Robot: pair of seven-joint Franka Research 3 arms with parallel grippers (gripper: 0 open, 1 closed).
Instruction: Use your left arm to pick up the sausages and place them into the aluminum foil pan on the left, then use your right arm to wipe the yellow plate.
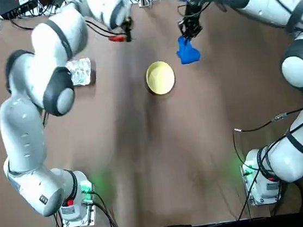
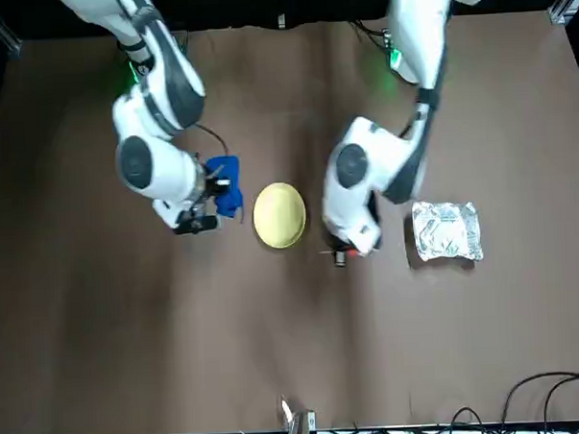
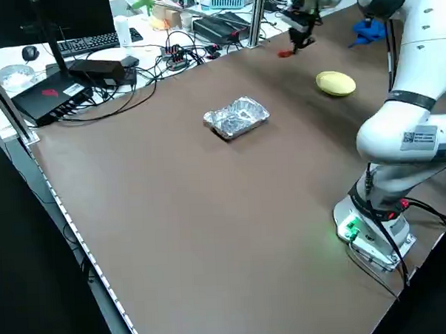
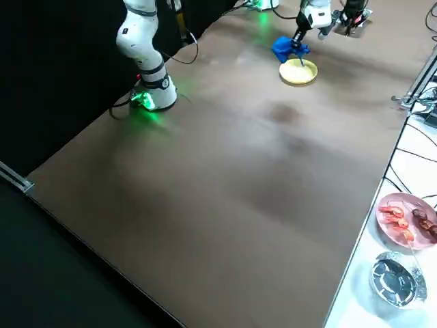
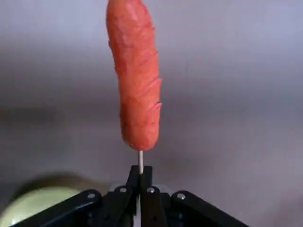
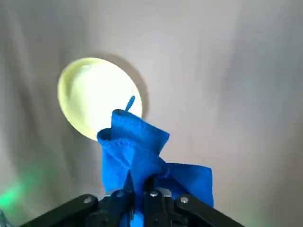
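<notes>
The sausage (image 5: 137,80) rises on a stick above the left hand (image 5: 141,171).

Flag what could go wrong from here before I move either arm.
The sausage hangs on a thin stick in the left pincer, away from the foil pan; it could twist or slip on the way. The blue cloth is bunched in the right pincer beside the yellow plate, so wiping might push the plate.

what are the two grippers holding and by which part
Left gripper: an orange-red sausage, by its thin stick just below the meat. Right gripper: a blue cloth, by a bunched part.
</notes>
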